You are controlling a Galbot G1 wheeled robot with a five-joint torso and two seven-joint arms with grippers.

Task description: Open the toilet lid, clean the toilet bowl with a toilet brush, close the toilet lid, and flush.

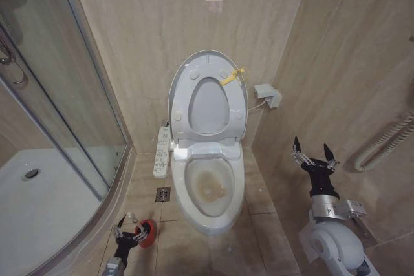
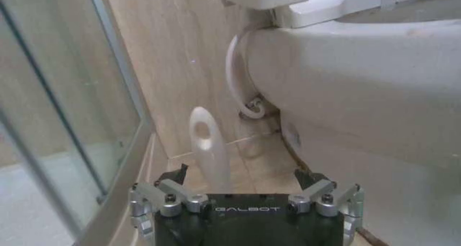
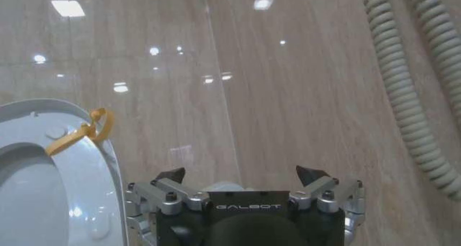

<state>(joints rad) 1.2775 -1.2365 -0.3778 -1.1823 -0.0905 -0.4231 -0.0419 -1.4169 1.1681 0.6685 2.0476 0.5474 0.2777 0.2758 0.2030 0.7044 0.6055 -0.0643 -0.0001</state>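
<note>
Head view: the toilet lid (image 1: 208, 98) stands raised at 12 o'clock, the stained toilet bowl (image 1: 208, 189) open below. The left pincer (image 1: 131, 232) hangs over the red holder (image 1: 148, 232) at 7 o'clock; the right pincer (image 1: 314, 153) waits wide at 3.

Left wrist view: the pincer is spread around the toilet brush (image 2: 209, 149) handle; closing off-centre could tip the holder.

Right wrist view: its fingers (image 3: 311, 174) are spread, empty.

A home bathroom, shown by beige marble-look tiled walls (image 1: 149, 37) and floor, a curved glass shower enclosure (image 1: 58, 108) with a white tray, a floor drain (image 1: 163, 194), and the toilet bowl (image 1: 210, 189) with its raised toilet lid (image 1: 208, 98)
</note>
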